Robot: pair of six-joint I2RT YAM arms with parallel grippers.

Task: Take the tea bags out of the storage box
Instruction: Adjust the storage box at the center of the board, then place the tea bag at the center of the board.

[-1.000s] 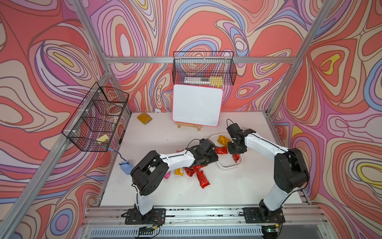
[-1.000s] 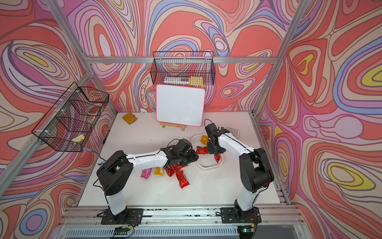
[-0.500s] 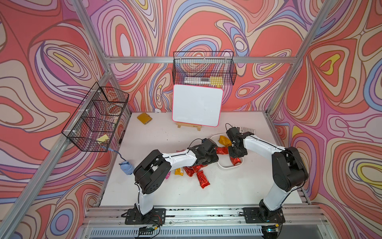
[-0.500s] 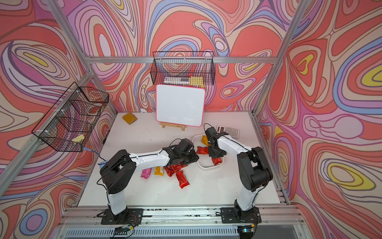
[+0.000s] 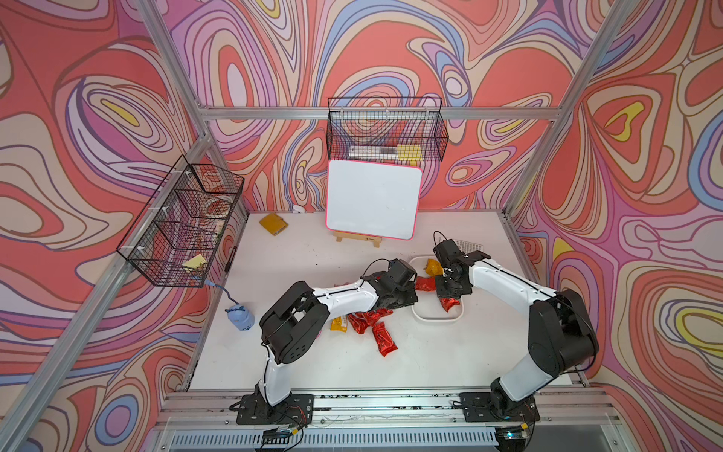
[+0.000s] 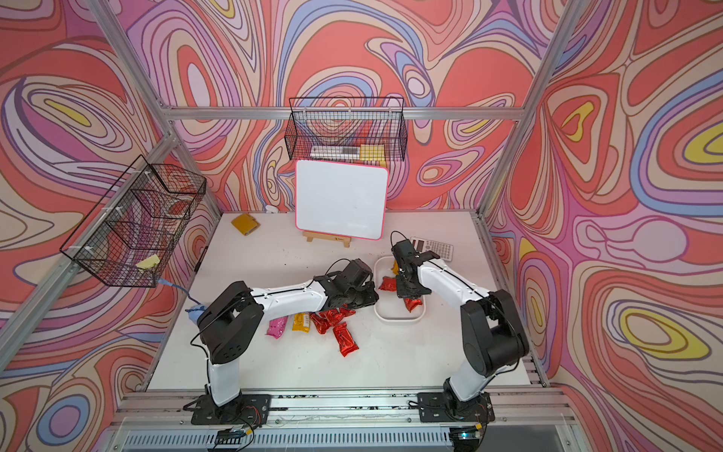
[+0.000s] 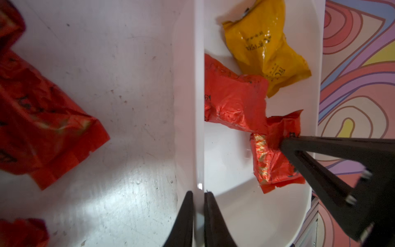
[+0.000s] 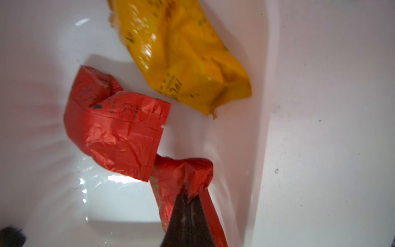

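**Step in hand:** lifting one red tea bag (image 8: 181,171) out of the storage box (image 7: 198,64).

**State.**
- My right gripper (image 8: 189,195) is closed on a pinch of foil at the middle of that bag. Only a thin strip of foil sits between the jaws. The body of the bag lies on the box floor, close to the long wall on my right arm's side.
- My left gripper (image 7: 198,194) straddles the opposite long wall, one finger outside and one inside, clamped on it. This pins the tub to the table (image 6: 391,364).

**Count.**
- Three bags are in the box. One is the held bag. A second red bag (image 8: 115,128) has a corner that touches or overlaps the held one; I cannot tell which. A yellow bag (image 8: 188,59) lies at the far end, clear of my jaws.
- Out on the table, beside my left arm, are a cluster of red bags (image 6: 332,317), one orange-yellow bag (image 6: 301,323) and one pink bag (image 6: 277,328).

**Procedure notes (my judgement).**
- Raise the bag straight up and slowly until its tail clears the rim. The foil looks slick and the bite is thin, so a jerk could strip it from the jaws.
- Watch the second red bag. If it rides up with the held one, pause low so that it falls back inside the box and not across the rim.
- Do not release the left clamp before the bag is over the rim. The tub looks light and would likely drag or tip.
- Set the bag down on bare table in front of the box. The pile lies under my left wrist, and crossing there risks a collision.
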